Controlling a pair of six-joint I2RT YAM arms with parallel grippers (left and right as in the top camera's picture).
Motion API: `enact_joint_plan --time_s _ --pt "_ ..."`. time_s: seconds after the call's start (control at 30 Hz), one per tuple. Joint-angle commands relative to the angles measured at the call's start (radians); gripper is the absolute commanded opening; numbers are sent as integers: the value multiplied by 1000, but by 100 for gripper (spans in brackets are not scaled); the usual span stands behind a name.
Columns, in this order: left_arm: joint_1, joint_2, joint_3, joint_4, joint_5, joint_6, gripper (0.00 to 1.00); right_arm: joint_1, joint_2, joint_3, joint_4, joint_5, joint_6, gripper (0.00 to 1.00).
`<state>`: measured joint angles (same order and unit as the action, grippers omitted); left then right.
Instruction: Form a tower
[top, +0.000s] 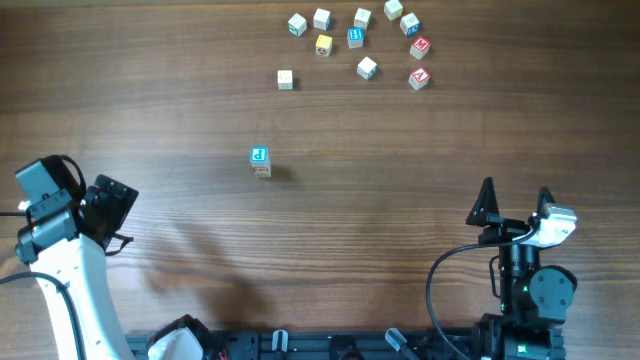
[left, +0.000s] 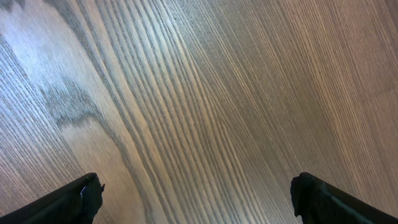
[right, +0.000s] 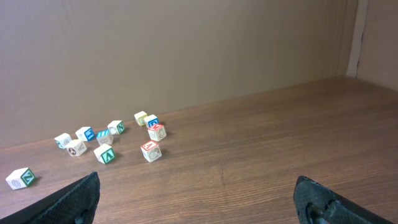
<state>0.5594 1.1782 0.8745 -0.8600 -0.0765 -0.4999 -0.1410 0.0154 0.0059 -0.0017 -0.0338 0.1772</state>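
Observation:
The tower (top: 260, 161) stands left of the table's middle in the overhead view, a short stack of pale wooden cubes whose top face is blue with a white letter. It shows in neither wrist view. My left gripper (top: 112, 205) is well to its left near the front, open over bare wood (left: 196, 193), with nothing between its fingers. At the front right, far from the tower, my right gripper (top: 516, 192) is also open and empty (right: 196, 186).
Several loose alphabet cubes lie scattered at the table's far side, among them a yellow one (top: 323, 45), a red-lettered one (top: 419, 77) (right: 150, 150) and a plain pale one (top: 285, 80). A beige wall (right: 186, 56) rises behind them.

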Motion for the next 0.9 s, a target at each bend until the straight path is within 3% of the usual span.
enact_joint_plan --time_s 0.0,0.6,0.73,0.87 --pt "6 -6 3 3 5 -10 100 -5 -12 -1 3 -18 -18 100" --pt "-2 -29 1 3 4 -9 100 -5 -11 -1 3 -18 -18 100" --pt "-61 -191 -35 3 5 -10 100 -5 -11 -1 3 -18 -18 100" --pt "-205 -446 -99 3 5 -10 100 -5 -11 -1 3 -18 -18 100"
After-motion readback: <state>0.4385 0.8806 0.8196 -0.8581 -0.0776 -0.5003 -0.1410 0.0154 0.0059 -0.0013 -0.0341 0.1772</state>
